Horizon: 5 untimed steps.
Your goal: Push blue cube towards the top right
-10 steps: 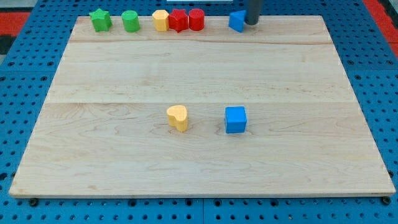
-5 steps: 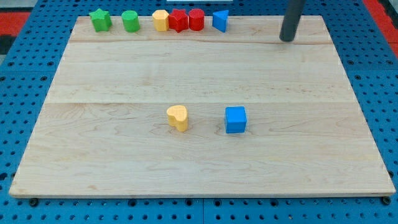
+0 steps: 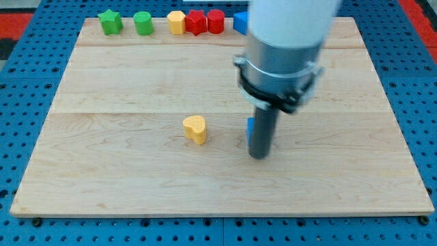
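Note:
The blue cube [image 3: 250, 126] sits right of the board's centre, almost fully hidden behind my rod; only a sliver of its left side shows. My tip [image 3: 259, 156] rests on the board just below the cube, at its lower edge. The arm's body covers the board above the cube. Whether the tip touches the cube cannot be told.
A yellow heart block [image 3: 195, 128] stands left of the cube. Along the top edge are a green star [image 3: 109, 22], a green cylinder [image 3: 143, 23], a yellow block [image 3: 177, 22], two red blocks [image 3: 205, 22] and a partly hidden blue block [image 3: 240, 22].
My tip has swept from the board's top right down to just below the blue cube. The arm now covers the cube. The small blue block earlier slid left along the top row.

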### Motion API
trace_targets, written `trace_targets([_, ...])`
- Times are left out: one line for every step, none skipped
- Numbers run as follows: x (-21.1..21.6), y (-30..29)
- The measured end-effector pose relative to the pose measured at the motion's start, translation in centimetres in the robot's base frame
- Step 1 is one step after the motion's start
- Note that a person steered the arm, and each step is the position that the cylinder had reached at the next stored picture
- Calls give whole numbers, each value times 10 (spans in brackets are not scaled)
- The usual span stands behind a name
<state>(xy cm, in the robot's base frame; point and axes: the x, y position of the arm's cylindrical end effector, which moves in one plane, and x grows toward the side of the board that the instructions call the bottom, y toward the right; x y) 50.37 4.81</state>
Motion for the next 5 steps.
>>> trace_targets([-54, 28])
trace_targets([-79, 43])
trace_targets([-99, 43])
trace_targets([-99, 43])
trace_targets([-106, 43])
